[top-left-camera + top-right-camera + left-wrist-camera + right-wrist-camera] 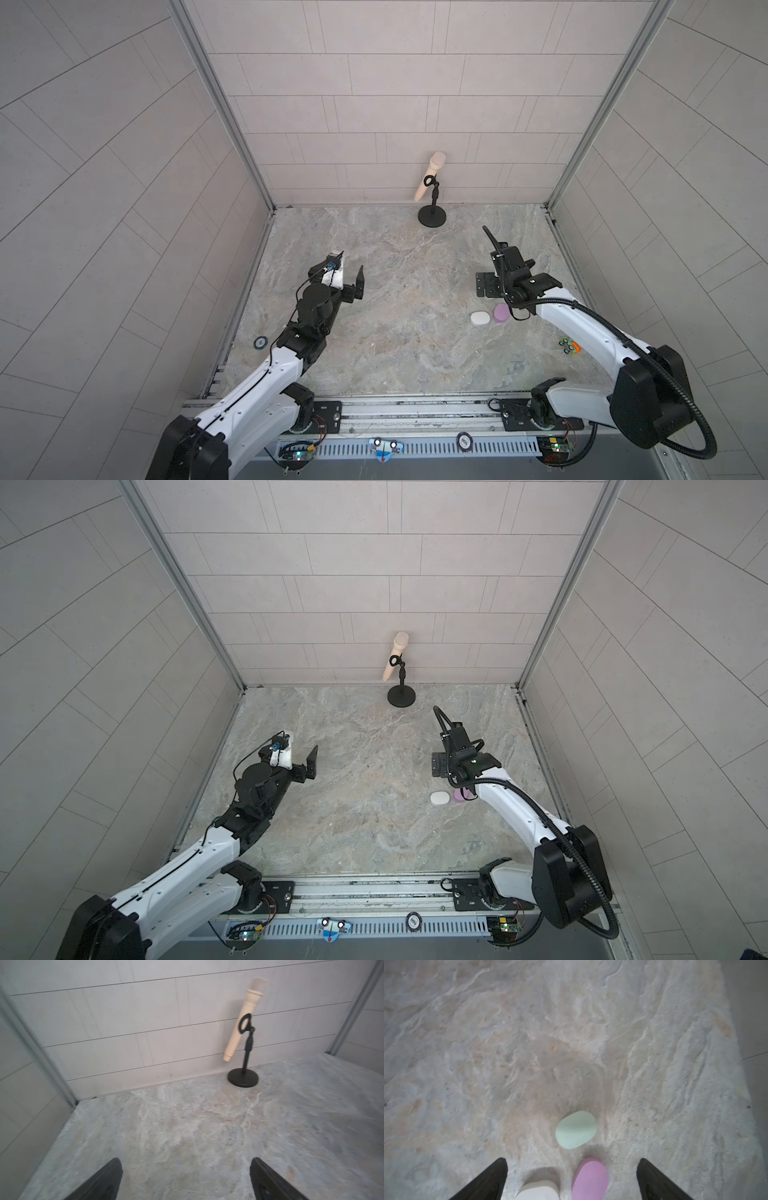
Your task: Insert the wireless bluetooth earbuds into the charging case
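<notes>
My left gripper [186, 1160] and right gripper [572, 1159] both gape, empty; lilac oval plastic case [590, 1180] lies shut near the right.

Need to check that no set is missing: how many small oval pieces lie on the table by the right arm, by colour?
White oval: 1
Lilac oval: 1
Mint oval: 1
Total: 3

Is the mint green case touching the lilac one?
Apart. The right wrist view shows a strip of bare table between the mint green case and the lilac case.
</notes>
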Robot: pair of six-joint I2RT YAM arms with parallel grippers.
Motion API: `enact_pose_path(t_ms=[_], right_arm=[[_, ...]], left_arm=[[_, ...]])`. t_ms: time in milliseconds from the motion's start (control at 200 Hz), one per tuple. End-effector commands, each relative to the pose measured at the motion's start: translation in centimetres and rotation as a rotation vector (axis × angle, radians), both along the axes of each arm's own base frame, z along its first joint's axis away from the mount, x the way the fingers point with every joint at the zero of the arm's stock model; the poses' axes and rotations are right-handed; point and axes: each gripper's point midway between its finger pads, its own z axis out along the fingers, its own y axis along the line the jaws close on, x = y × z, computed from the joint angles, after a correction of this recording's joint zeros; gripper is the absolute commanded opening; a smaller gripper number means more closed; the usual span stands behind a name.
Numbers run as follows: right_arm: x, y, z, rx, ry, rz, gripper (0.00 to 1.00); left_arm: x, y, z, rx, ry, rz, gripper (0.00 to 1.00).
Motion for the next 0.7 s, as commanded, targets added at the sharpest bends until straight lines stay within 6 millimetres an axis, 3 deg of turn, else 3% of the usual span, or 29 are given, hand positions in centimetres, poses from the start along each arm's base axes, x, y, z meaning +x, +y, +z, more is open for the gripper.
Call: enact_pose_path(t_ms=[0, 105, 285, 441, 576, 696], right_arm=[[2.2, -3.6, 1.7, -0.125, -0.127, -0.087, 0.99], [3.3, -5.9, 2.1, -0.189, -0.218, -0.147, 1.00], [3.9, -8.3, 0.6, -0.238, -0.313, -0.204, 1.00], [4.3, -8.1, -2.0, -0.248, -0.343, -0.169, 1.00], [5.0, -7.2, -1.7, -0.234, -0.415, -0.119, 1.00], [5.1, -7.3, -2.6, -0.230, -0.434, -0.113, 1.00]], left_arm=[[0.4, 3.5, -2.0, 0.097, 0.026, 0.135, 1.00], [1.3, 4.8, -2.8, 0.073, 0.015, 0.168, 1.00], [2.8, 5.8, -4.2, 0.068, 0.017, 0.188, 1.00], [3.4, 6.5, -5.2, 0.063, 0.003, 0.202, 1.00], [4.1, 6.9, -5.7, 0.003, -0.016, 0.193, 1.00], [4.6, 6.4, -6.8, 0.014, 0.001, 0.168, 1.00]])
